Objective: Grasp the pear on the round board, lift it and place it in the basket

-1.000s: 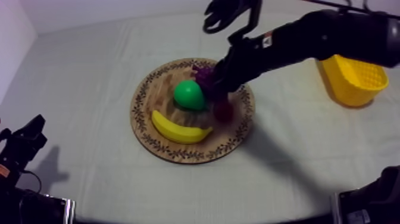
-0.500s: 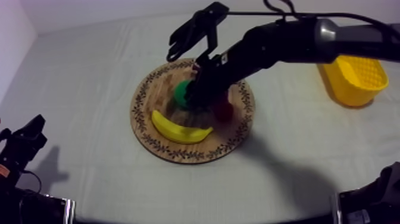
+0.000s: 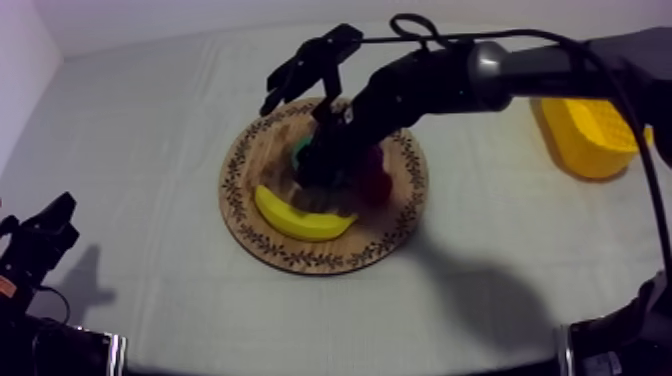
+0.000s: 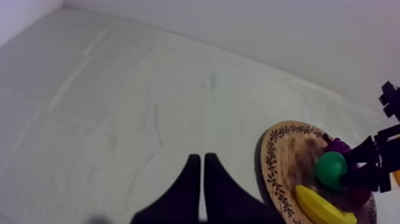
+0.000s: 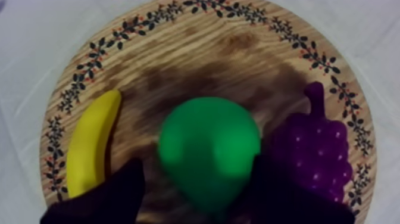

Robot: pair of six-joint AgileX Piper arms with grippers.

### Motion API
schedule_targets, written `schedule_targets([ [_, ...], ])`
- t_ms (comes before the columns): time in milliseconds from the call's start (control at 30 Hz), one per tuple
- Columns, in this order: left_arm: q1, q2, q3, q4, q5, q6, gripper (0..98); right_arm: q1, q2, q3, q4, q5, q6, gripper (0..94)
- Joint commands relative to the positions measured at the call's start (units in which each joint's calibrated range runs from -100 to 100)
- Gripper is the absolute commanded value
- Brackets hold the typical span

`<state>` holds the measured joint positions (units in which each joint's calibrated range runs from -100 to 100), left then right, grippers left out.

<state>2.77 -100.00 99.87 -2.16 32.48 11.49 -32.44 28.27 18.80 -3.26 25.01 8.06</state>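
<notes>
The pear (image 5: 208, 143) lies near the middle of the wooden board (image 5: 238, 47), broad end up in the right wrist view. The banana (image 5: 89, 146) is on one side of it and the bunch of grapes (image 5: 321, 149) close on the other. In the top view a small red fruit (image 3: 376, 186) sits just beside it, towards the basket side.

The right end effector (image 5: 199, 179) is spread, with one black finger (image 5: 116, 193) on each flank of the pear and nothing pinched yet. The dark blur at the pear's edge makes it hard to tell whether the pads already touch its skin.

My guess is that the main risk is the pear's smooth, rounded shape. If the squeeze lands on the taper and not across the belly, the pear could squirt out and roll across the board. The finger on the grape side has little room, so it may catch or drag the grapes as it closes. A lift that swings low could also nudge the red fruit.

The right arm comes in from the upper right and reaches long across the desk (image 3: 150, 120), with the wrist bent down steeply over the board. The yellow basket (image 3: 585, 140) stands well apart, behind that arm. The left end effector (image 4: 199, 179) is pressed together into a narrow wedge, low at its own side and away from the board.
</notes>
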Motion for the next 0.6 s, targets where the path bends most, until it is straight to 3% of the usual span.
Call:
schedule_targets([
  [0, 0.01, 0.00, 0.02, -0.02, 0.01, 0.01, 0.1, -0.02, 1.04, -0.45, 0.88, -0.31, -0.86, 52.7],
  [567, 0.01, 0.00, 0.02, -0.02, 0.01, 0.01, 0.1, -0.31, 7.10, -4.40, 4.17, -2.63, -3.26, 57.5],
])
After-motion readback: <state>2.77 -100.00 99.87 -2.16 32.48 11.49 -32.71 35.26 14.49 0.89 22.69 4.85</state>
